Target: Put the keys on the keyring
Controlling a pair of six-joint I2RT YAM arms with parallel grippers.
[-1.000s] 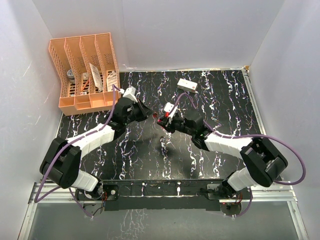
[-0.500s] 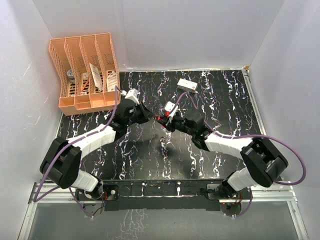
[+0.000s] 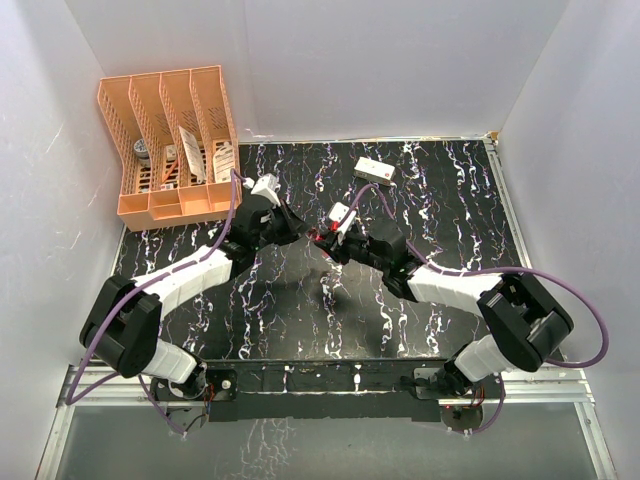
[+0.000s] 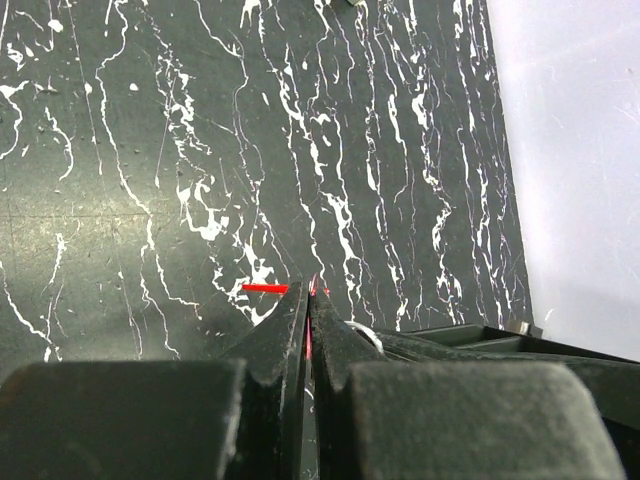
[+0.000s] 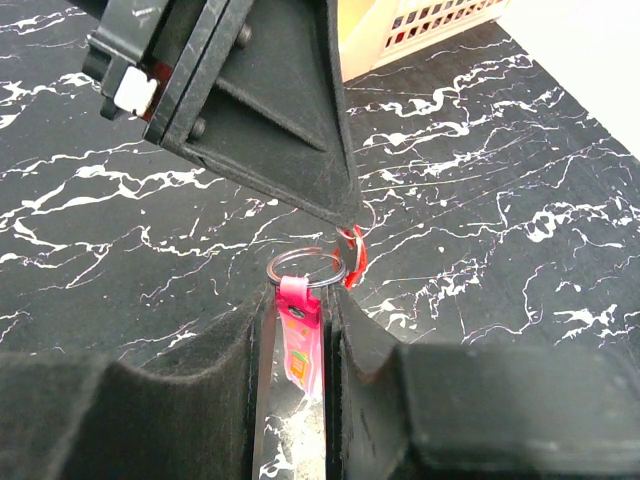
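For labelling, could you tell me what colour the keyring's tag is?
The tag is pink, clearest in right wrist view.

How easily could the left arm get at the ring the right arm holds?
Probably yes. The right pincer grips the pink tag, so the ring sticks out bare beyond it, and the left pincer, shut on the red key, is at the ring's edge with nothing between.

The red key meets the keyring
The keyring, a thin metal loop on a slim pink tag, stands upright, its tag pinched in the right end effector; the red key hangs from the left end effector tip, at the loop's right edge
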